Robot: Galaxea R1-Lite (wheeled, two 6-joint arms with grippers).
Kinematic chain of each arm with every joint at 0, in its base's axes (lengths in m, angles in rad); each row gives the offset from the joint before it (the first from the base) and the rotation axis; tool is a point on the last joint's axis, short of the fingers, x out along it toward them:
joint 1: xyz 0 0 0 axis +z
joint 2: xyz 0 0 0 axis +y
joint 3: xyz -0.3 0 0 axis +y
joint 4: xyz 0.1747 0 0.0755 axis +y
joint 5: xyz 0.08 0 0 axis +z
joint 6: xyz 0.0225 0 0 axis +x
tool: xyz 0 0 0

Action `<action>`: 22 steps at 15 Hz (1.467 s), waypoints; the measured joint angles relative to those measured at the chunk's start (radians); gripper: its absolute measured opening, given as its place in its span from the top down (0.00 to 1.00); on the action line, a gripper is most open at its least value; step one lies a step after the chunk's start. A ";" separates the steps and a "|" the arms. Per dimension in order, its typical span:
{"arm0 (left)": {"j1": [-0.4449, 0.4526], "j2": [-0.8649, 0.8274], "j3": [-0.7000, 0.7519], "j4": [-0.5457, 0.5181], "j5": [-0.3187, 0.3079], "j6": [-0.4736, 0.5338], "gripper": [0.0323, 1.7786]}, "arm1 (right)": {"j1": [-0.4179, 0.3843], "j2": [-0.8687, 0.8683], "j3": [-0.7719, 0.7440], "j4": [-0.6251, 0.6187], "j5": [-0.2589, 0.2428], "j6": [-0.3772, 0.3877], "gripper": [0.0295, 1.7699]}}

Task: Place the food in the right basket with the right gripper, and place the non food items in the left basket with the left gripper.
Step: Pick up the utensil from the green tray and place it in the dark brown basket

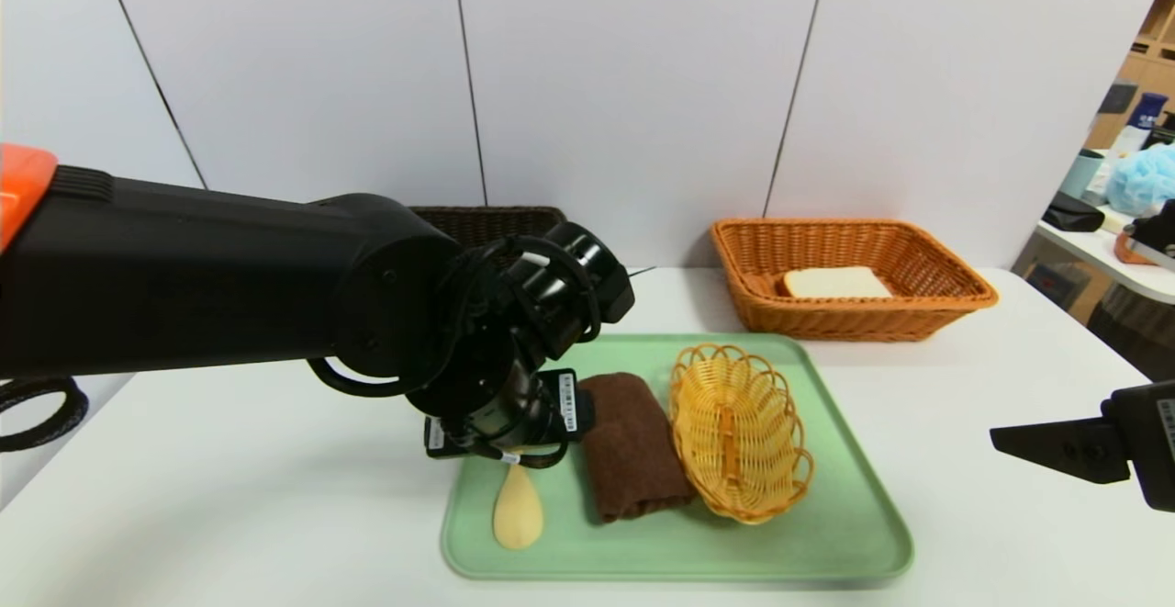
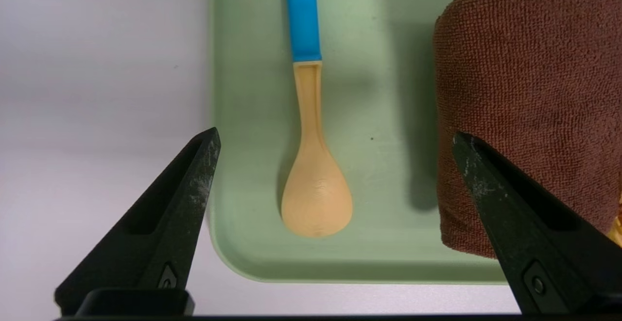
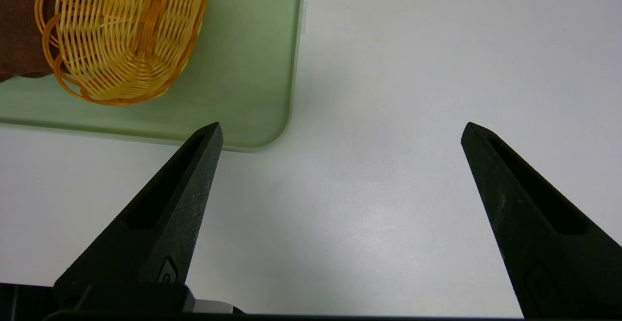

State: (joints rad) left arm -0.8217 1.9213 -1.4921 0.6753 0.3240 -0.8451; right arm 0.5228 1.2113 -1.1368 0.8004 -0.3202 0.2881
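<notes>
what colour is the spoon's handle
Blue, on the spoon; clearest in the left wrist view.

Toast (image 1: 836, 282) flat in orange basket (image 1: 927, 310); spoon (image 2: 313, 165), brown towel (image 2: 529, 88) on tray; dark basket (image 1: 486, 219) behind.

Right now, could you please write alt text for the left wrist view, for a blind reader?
The open left claw hovers over a pale-yellow spoon with a blue handle lying on a green tray. A rolled brown towel lies beside the spoon.

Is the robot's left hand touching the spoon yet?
Apart. The left wrist view shows the left hand open above the spoon, its fingers wide on either side.
</notes>
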 joint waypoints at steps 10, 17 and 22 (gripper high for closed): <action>0.043 0.054 -0.002 0.003 -0.055 -0.037 0.05 | -0.001 -0.010 0.011 -0.003 0.001 0.000 0.04; 0.050 0.089 -0.013 -0.001 -0.056 -0.035 0.05 | -0.001 -0.011 0.015 -0.003 0.002 0.000 0.04; 0.049 0.105 -0.025 0.002 -0.055 -0.032 0.05 | -0.001 -0.011 0.017 -0.003 0.003 0.000 0.04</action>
State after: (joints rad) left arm -0.7730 2.0264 -1.5168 0.6772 0.2687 -0.8770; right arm 0.5213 1.2002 -1.1198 0.7977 -0.3174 0.2881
